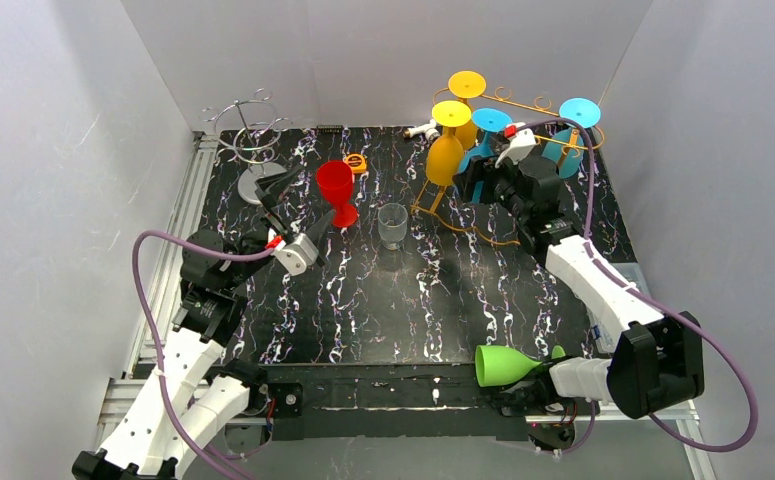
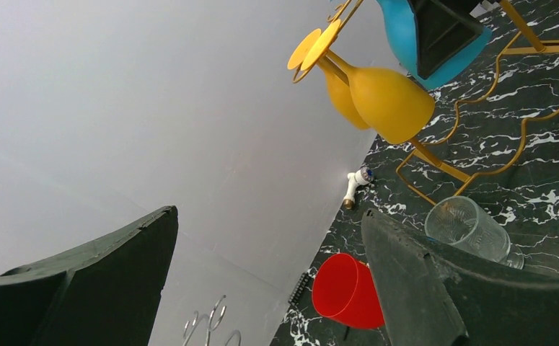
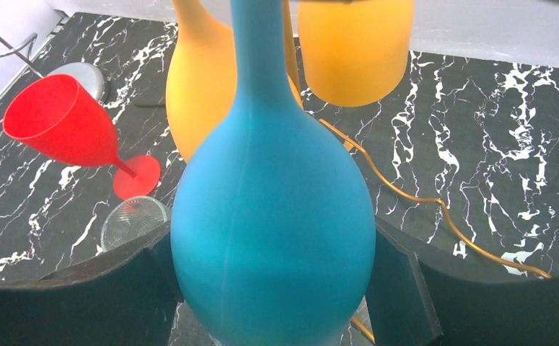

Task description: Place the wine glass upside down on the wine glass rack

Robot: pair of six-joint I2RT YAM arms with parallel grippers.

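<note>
A blue wine glass (image 3: 273, 180) hangs upside down, its foot (image 1: 491, 120) up at the gold wire rack (image 1: 523, 105). My right gripper (image 3: 270, 231) is shut on its bowl, one finger pressed to each side. Two yellow glasses (image 1: 445, 155) and another blue one (image 1: 568, 150) hang upside down on the same rack. A red wine glass (image 1: 335, 185) stands upright mid-table. My left gripper (image 1: 288, 205) is wide open just left of it, holding nothing; in the left wrist view the red glass (image 2: 345, 292) shows beside the right finger.
A clear tumbler (image 1: 393, 225) stands right of the red glass. A green wine glass (image 1: 503, 365) lies on its side by the right arm's base. A silver wire rack (image 1: 248, 130) stands at the back left. A small white valve (image 1: 423, 128) lies at the back.
</note>
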